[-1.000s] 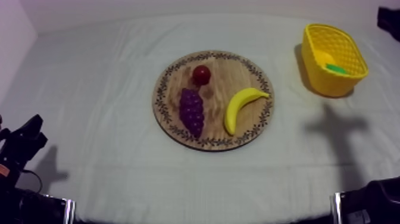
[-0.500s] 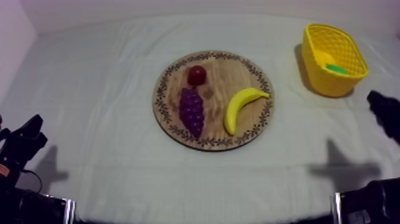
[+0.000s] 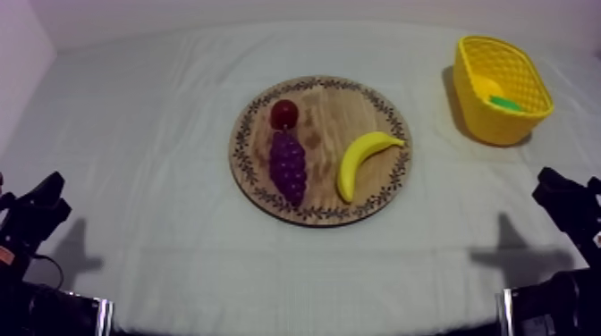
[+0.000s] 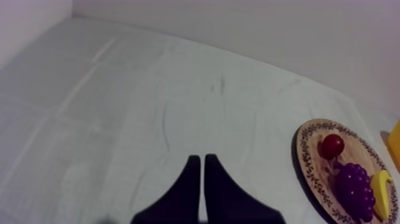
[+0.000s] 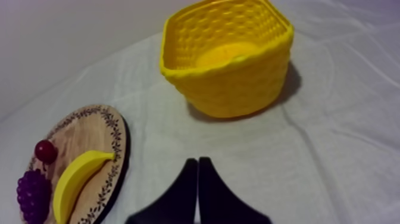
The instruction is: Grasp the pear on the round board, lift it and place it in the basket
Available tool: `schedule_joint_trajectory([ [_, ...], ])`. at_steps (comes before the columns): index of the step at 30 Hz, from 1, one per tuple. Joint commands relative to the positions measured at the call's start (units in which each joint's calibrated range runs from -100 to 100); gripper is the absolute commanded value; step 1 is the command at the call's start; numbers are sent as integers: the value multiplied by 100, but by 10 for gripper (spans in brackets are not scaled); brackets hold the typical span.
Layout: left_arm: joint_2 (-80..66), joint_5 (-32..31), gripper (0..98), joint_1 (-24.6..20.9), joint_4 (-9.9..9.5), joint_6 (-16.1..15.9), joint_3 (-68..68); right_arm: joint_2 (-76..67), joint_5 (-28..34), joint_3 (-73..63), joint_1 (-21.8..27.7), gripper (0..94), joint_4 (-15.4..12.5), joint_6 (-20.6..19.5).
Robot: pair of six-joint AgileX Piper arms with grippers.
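- Pulled back low over the counter (image 3: 152, 197), my right hand (image 5: 197, 162) is pressed shut, empty.
- Pear (image 3: 489, 87) lies inside the yellow basket (image 3: 510, 132); task looks finished to me.
- My left hand (image 4: 201, 159) rests shut too.

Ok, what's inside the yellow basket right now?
A green fruit, apparently the pear, lies inside the yellow basket. From the right wrist view the basket's wall hides its lower part.
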Motion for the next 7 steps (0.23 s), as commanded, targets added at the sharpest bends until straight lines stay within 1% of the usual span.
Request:
schedule_joint_trajectory([
  [1,2,0,1,0,1,1,-2,-7,2,4,4,2,16,1573],
  [4,2,0,1,0,1,0,-2,-8,-4,7,5,2,19,1729],
  [7,2,0,1,0,1,1,-2,-8,-6,8,5,2,21,1688],
])
